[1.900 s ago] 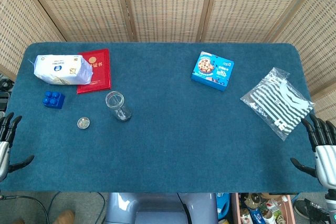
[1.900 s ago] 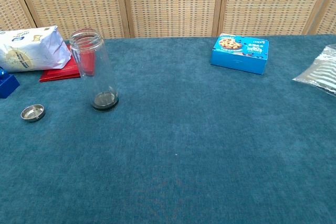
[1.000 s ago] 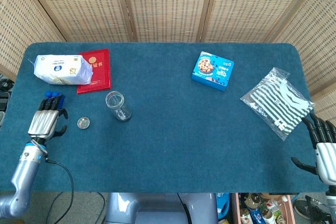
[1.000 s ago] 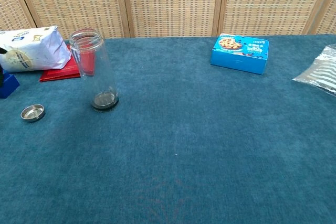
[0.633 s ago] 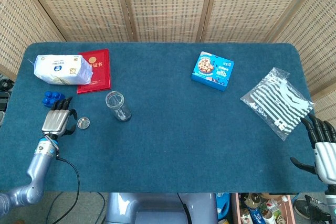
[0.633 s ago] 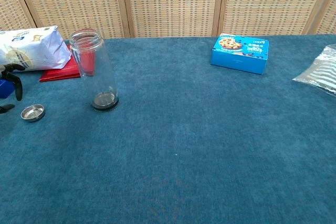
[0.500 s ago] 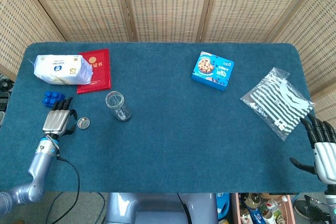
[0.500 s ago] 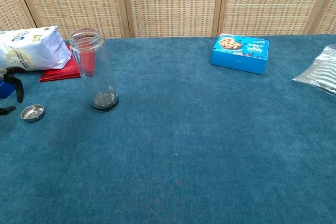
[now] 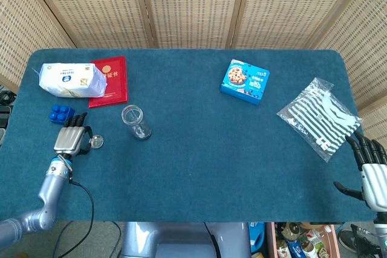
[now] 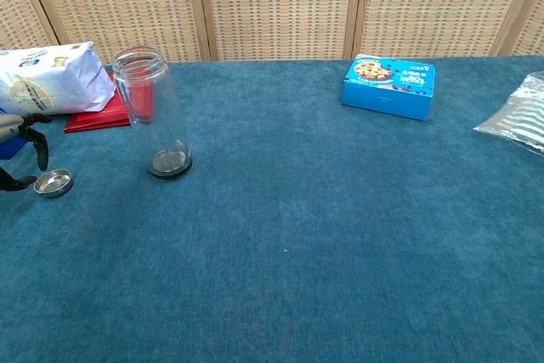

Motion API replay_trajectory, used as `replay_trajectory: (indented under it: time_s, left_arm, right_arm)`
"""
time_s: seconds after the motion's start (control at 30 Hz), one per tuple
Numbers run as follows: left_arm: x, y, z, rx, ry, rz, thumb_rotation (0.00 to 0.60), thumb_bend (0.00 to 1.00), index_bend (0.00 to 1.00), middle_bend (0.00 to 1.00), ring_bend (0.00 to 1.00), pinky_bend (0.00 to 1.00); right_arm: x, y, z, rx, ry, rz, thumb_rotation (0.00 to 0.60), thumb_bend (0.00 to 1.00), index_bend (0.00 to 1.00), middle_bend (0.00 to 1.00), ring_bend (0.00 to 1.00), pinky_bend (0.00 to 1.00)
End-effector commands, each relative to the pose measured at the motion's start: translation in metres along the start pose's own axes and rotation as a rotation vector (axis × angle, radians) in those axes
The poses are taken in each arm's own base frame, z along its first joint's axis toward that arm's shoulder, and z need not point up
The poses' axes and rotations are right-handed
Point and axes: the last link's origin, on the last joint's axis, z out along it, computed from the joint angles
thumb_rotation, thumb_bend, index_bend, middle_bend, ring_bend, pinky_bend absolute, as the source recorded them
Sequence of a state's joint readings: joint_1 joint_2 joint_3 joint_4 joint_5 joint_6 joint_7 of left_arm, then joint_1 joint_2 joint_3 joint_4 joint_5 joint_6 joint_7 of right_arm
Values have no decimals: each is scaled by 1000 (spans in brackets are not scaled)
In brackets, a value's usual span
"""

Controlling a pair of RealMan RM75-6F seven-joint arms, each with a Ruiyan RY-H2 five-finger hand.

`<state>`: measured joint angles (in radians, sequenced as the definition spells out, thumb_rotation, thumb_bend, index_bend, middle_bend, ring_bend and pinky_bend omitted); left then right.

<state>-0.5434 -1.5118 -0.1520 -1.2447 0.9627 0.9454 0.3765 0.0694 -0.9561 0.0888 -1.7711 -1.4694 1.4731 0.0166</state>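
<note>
Our left hand (image 9: 71, 139) lies low over the desk (image 9: 199, 173), palm down, fingers (image 10: 38, 144) apart and arched just beside the small metal lid (image 9: 96, 142), holding nothing. Our right hand (image 9: 370, 172) hangs spread at the desk's edge. The red booklet's (image 9: 112, 80) gold writing is partly readable.

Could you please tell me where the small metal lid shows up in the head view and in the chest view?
Head view: the lid lies on the table's left part, just right of the left hand, lower left of the jar.
Chest view: the lid lies at the far left edge, under the hand's fingers.
Shared landmark: the jar, standing right of the lid in both.
</note>
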Motion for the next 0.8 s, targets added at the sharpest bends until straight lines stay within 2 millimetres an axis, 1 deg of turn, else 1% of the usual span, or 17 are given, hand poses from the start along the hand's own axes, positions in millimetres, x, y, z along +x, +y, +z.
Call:
replay_trajectory:
  time_s: [0.03, 0.27, 0.4, 0.8]
  left_arm:
    - [-1, 3, 2, -3, -3, -1, 600, 415, 484, 0, 0, 0]
    - [-2, 9, 5, -6, -1, 14, 600, 445, 489, 0, 0, 0]
    - [-5, 12, 4, -10, -1, 15, 600, 467, 508, 0, 0, 0]
    - [-8, 11, 6, -4, -7, 12, 600, 467, 548, 0, 0, 0]
  right_arm:
    - [-1, 0, 1, 1, -3, 1, 600, 0, 105, 0, 0, 0]
    - [0, 1, 1, -3, 1, 3, 600, 0, 105, 0, 0, 0]
    - [0, 1, 1, -3, -1, 4, 600, 0, 105, 0, 0, 0]
    - [0, 1, 1, -4, -1, 6, 600, 0, 104, 0, 0, 0]
